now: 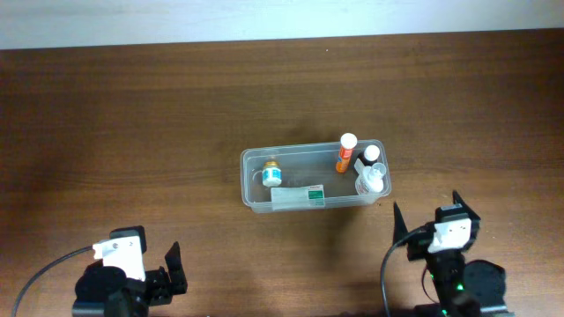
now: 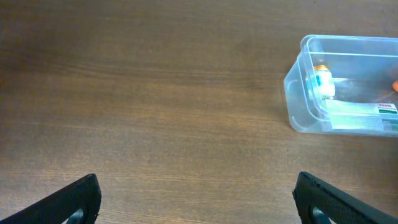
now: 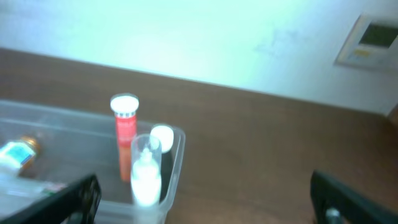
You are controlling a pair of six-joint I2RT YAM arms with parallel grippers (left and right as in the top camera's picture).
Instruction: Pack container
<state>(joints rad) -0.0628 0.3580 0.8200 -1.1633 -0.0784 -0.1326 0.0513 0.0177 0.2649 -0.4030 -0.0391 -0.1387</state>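
The clear plastic container [image 1: 249, 182] sits mid-table. Inside are a small bottle with a teal label [image 1: 271, 173] at the left, a flat white box with green print [image 1: 298, 196] along the near wall, an orange tube with a white cap [image 1: 345, 152], a white bottle and a dark bottle with a white cap [image 1: 370, 180] at the right end. My left gripper [image 1: 154, 264] is open and empty at the near left, far from the container [image 2: 298, 93]. My right gripper [image 1: 438, 220] is open and empty just right of and nearer than the container [image 3: 177, 149]; the orange tube [image 3: 125, 134] shows in its view.
The table [image 1: 132, 132] is dark brown wood. A pale wall [image 3: 186, 37] with a white wall panel [image 3: 367, 40] shows beyond the far edge in the right wrist view.
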